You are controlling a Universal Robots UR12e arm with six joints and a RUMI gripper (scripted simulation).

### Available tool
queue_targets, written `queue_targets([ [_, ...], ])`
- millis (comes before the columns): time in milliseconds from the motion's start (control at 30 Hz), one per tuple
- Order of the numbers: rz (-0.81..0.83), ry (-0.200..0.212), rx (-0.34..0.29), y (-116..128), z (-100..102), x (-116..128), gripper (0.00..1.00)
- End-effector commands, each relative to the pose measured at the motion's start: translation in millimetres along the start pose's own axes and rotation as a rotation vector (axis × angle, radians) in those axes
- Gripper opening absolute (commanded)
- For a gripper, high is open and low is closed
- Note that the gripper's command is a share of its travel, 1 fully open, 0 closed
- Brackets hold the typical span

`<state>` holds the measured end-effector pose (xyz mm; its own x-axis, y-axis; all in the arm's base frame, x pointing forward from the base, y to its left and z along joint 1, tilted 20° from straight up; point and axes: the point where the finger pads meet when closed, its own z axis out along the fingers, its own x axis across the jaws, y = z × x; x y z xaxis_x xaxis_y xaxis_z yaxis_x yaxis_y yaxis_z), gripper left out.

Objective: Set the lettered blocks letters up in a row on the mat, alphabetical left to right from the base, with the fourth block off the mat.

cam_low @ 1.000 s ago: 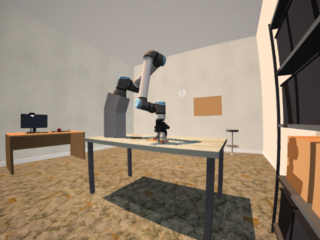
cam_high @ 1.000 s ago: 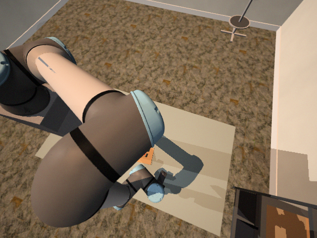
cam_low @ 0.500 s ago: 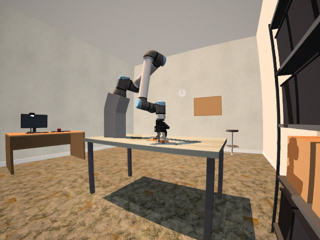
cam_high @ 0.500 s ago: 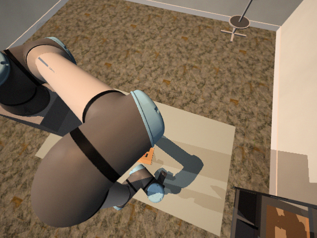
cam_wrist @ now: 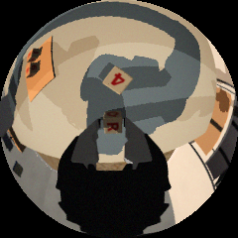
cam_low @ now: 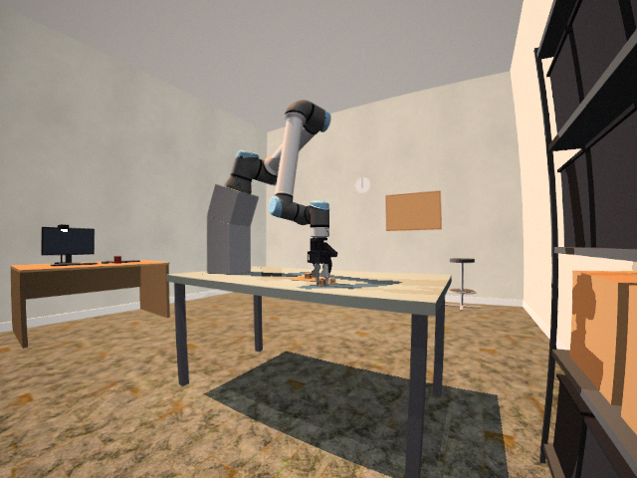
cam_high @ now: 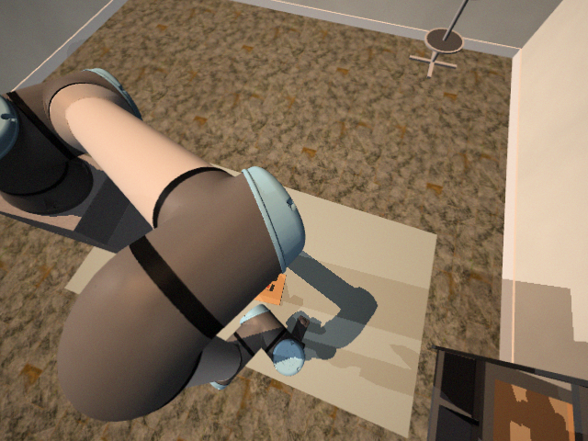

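In the wrist view a tan block with a red letter R (cam_wrist: 113,125) lies on the table between the two fingers of my gripper (cam_wrist: 112,118). The fingers stand close on either side of it, with a small gap still showing. A second tan block with a red 4 (cam_wrist: 117,79) lies a little beyond it, apart. The orange mat (cam_wrist: 41,65) is at the upper left, with two dark-marked blocks (cam_wrist: 34,61) on it. In the top view the gripper (cam_high: 301,326) is low over the table, next to a corner of the mat (cam_high: 273,290); the arm hides the rest.
The light table top (cam_low: 328,288) stands in a room; the robot's grey pedestal (cam_low: 230,231) is at its far left corner. A dark shelf with boxes (cam_low: 591,309) is at the right, and a desk with a monitor (cam_low: 67,247) at the left.
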<state>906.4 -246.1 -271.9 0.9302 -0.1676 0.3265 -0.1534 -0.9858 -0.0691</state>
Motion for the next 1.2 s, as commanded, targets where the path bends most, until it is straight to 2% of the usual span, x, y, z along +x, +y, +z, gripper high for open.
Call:
queue_targets([
  [0, 0.000, 0.006, -0.003, 1.5, -1.8, 5.1, 0.28],
  [33, 0.000, 0.006, -0.003, 1.5, -1.8, 5.1, 0.09],
  [1167, 0.000, 0.006, -0.003, 1.5, -2.0, 5.1, 0.09],
])
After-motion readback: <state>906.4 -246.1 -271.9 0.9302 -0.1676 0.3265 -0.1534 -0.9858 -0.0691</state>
